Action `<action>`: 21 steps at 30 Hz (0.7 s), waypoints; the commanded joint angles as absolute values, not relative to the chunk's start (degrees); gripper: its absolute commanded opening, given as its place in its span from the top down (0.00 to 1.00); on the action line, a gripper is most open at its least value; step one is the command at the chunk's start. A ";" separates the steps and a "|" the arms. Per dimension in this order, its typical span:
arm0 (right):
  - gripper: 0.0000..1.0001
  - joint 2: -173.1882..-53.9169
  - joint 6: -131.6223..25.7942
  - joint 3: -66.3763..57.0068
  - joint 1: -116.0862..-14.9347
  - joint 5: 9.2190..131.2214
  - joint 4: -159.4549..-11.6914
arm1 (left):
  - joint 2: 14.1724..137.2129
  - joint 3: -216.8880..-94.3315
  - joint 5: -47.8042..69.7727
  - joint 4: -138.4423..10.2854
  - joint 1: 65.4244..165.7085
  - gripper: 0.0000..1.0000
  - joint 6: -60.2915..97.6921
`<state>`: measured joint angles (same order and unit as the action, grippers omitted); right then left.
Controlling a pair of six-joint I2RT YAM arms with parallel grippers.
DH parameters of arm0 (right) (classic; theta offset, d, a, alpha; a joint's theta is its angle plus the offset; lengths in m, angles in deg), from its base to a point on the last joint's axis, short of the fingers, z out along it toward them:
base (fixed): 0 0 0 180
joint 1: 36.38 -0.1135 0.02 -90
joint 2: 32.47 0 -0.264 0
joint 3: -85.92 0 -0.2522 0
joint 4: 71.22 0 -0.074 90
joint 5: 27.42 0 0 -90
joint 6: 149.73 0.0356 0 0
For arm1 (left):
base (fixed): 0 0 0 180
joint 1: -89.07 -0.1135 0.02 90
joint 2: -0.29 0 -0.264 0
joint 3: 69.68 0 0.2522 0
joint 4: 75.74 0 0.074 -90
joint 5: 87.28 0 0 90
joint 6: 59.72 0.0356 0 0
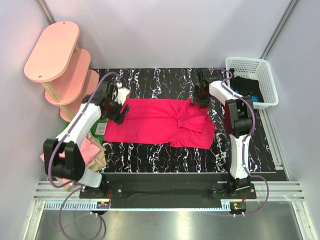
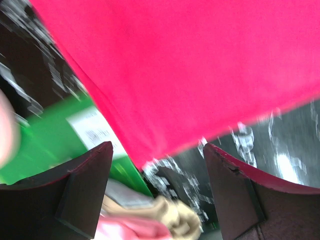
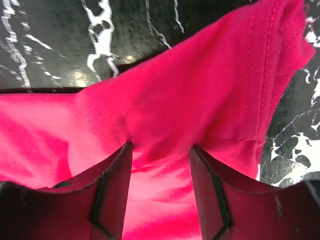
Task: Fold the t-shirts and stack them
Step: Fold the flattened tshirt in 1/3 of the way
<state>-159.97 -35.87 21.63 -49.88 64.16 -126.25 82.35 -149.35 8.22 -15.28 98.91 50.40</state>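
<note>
Closest to us are the dark fingers (image 2: 85, 195) of the left gripper (image 2: 157, 150), spread wide with nothing between them; the hem corner of the crimson shirt (image 1: 160, 122) lies just past their tips, untouched as far as we can see through the blur. Under that corner we see a green object with a white label (image 2: 55, 135) and, lower down, the pile of light pink and tan shirts (image 1: 92, 152), which sits off the table's left near corner beside the left arm's elbow. The right gripper (image 3: 161, 147) is at the shirt's far right corner, its jaws about half open over the rumpled cloth, not clamped on it. From above, the crimson shirt lies across the middle of the black marbled table (image 1: 150, 155), long side running left to right. Its left edge is straight and flat; its right part is rumpled, with a flap folded over itself. We find a bare strip of table along the shirt's near edge, another along its far edge, and open surface to the right around the right arm. The pink shelves (image 1: 52, 50) stand beyond the far left corner, the white basket (image 1: 247, 61) beyond the far right, both apart from the shirt.
</note>
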 commanded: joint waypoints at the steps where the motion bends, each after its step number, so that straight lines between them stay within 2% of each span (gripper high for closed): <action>1: 0.44 -161.15 -35.03 22.25 -49.74 62.84 -126.46 | 91.23 -161.99 5.98 -19.96 98.91 0.22 49.45; 7: 0.44 -160.62 -34.86 20.41 -49.13 61.79 -126.72 | 114.87 -186.05 2.91 -17.24 99.00 0.23 48.21; 10: 0.44 -160.44 -34.86 19.97 -49.22 61.70 -126.73 | 121.72 -190.65 2.90 -14.61 99.00 0.23 48.12; 15: 0.45 -160.00 -35.38 20.23 -49.22 59.51 -127.51 | 122.72 -185.76 3.69 -14.25 98.56 0.23 48.21; 21: 0.46 -160.00 -35.56 21.37 -48.95 58.97 -128.39 | 117.45 -175.30 6.77 -17.59 97.07 0.23 48.38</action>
